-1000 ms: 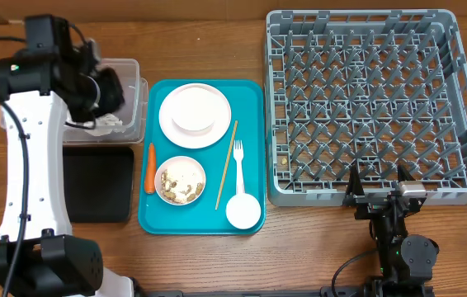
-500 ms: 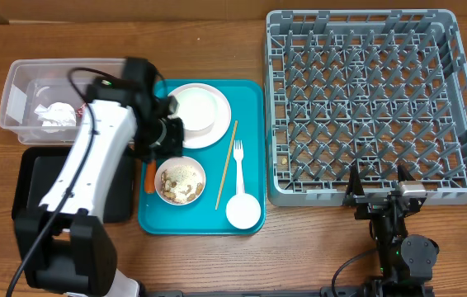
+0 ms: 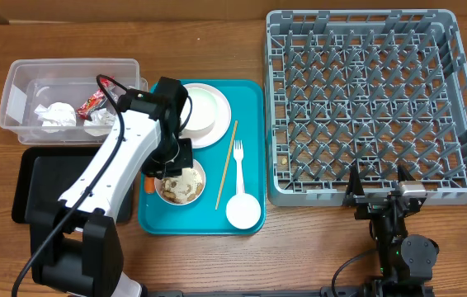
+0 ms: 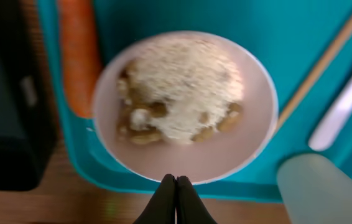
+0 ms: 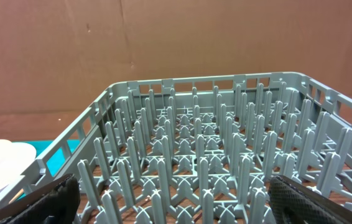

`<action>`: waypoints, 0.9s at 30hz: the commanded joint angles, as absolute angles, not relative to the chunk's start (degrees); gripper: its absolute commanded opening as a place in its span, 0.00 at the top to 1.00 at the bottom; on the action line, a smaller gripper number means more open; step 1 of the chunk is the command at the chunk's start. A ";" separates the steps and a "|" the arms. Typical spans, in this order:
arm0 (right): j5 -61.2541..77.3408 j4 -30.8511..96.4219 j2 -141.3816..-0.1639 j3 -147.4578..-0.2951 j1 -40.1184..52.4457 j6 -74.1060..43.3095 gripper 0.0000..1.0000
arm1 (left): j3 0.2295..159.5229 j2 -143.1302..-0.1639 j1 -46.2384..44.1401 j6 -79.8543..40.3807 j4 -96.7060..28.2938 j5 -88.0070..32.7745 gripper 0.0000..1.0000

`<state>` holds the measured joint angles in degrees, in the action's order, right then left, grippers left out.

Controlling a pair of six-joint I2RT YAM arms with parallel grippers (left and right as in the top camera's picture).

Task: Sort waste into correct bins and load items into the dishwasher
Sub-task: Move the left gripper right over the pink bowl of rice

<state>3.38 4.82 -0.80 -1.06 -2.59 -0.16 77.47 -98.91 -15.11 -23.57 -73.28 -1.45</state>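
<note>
My left gripper [image 4: 176, 180] is shut and holds nothing. It hovers over the near rim of the white bowl [image 4: 182, 106], which holds rice and tan nuts. From overhead the left gripper [image 3: 176, 162] sits just above the bowl [image 3: 182, 186] on the teal tray [image 3: 250, 91]. An orange carrot [image 4: 76, 56] lies left of the bowl. The plate [image 3: 206, 111], chopstick [image 3: 227, 165], fork [image 3: 238, 157] and cup [image 3: 243, 211] also rest on the tray. My right gripper [image 3: 379, 183] stands open at the near edge of the grey dish rack [image 3: 378, 99], the dishwasher.
The clear tub [image 3: 19, 78] at the back left holds crumpled napkins [image 3: 56, 114] and a red wrapper [image 3: 91, 101]. The flat black tray [image 3: 44, 186] lies in front of it, partly under my left arm. In the right wrist view the rack's pegs [image 5: 207, 155] fill the space ahead.
My left arm has swung from over the clear tub across to the teal tray and now hangs above the bowl. The right arm has stayed still.
</note>
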 commanded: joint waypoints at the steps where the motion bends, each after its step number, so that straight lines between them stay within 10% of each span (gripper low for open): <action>1: 2.66 4.64 -0.19 -0.45 -2.87 0.05 0.00 | 77.23 -99.31 -14.11 -27.90 -73.52 2.81 0.96; 27: 2.66 4.64 -0.19 -0.45 -2.87 0.05 0.00 | 76.97 -99.33 -14.26 -24.40 -64.66 6.81 0.52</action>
<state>3.38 4.80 -0.80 -1.06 -2.61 -0.16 77.17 -98.91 -14.37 -25.32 -64.20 3.90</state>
